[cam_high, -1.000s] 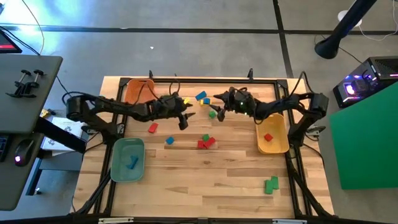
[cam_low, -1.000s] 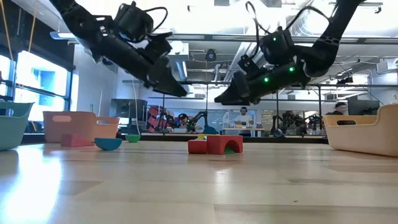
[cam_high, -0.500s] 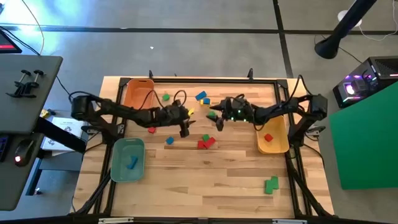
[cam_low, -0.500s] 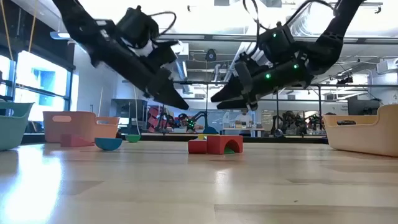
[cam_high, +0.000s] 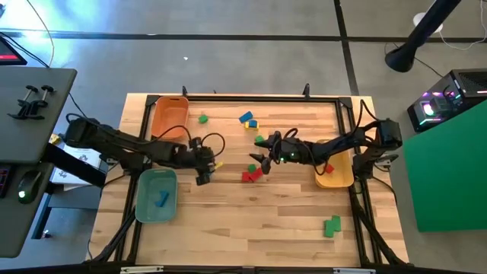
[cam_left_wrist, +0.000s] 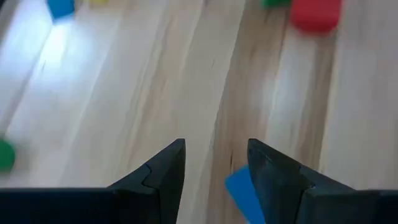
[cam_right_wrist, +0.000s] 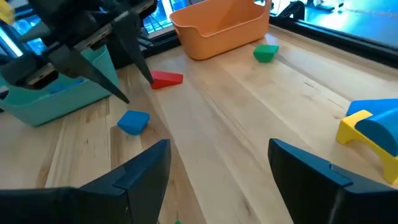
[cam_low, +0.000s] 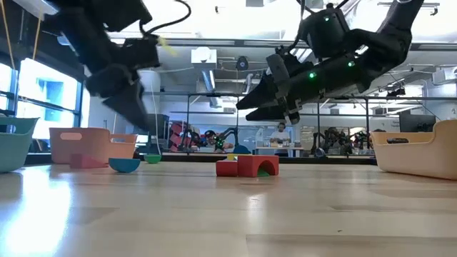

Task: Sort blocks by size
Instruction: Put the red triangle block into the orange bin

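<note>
Looking at the blocks, you find most scattered on the wooden table (cam_high: pixel 251 213): a small blue block (cam_right_wrist: pixel 133 122) lies just beside your left gripper (cam_high: pixel 202 176), whose jaws stand apart around nothing, angled down over it. A red wedge (cam_right_wrist: pixel 166 79) sits near the orange tray (cam_high: pixel 169 116), a green block (cam_high: pixel 202 119) just past that tray. Your red blocks (cam_high: pixel 252 175) cluster mid-table, below your right gripper (cam_high: pixel 261 160), jaws wide apart and empty. One blue block (cam_high: pixel 161 199) rests in the teal tray (cam_high: pixel 156 196), one red block (cam_high: pixel 328 168) in the yellow tray (cam_high: pixel 335 169). Green blocks (cam_high: pixel 332 225) lie together near the table's front right.
</note>
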Controlling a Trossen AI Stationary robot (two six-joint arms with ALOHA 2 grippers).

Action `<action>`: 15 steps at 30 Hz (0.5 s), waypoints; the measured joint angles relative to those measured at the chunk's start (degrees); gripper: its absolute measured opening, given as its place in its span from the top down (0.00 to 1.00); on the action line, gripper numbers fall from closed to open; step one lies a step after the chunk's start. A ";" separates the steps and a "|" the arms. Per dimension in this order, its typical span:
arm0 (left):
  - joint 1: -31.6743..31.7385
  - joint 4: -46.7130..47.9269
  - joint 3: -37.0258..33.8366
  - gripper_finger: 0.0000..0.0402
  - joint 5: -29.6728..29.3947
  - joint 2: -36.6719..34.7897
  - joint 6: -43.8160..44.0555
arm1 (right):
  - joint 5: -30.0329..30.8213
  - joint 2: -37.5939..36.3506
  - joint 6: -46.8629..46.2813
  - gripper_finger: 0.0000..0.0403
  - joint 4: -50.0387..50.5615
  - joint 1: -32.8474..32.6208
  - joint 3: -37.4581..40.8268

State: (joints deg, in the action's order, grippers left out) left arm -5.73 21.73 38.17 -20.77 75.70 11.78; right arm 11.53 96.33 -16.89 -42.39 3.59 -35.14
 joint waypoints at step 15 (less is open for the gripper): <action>-2.94 23.91 0.02 0.61 -14.54 -7.10 40.87 | 2.11 0.02 2.37 0.34 -0.72 3.40 -0.04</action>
State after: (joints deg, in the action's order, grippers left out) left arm -8.67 45.64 38.20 -35.31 68.61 52.65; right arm 13.64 96.36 -14.52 -43.11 6.99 -35.18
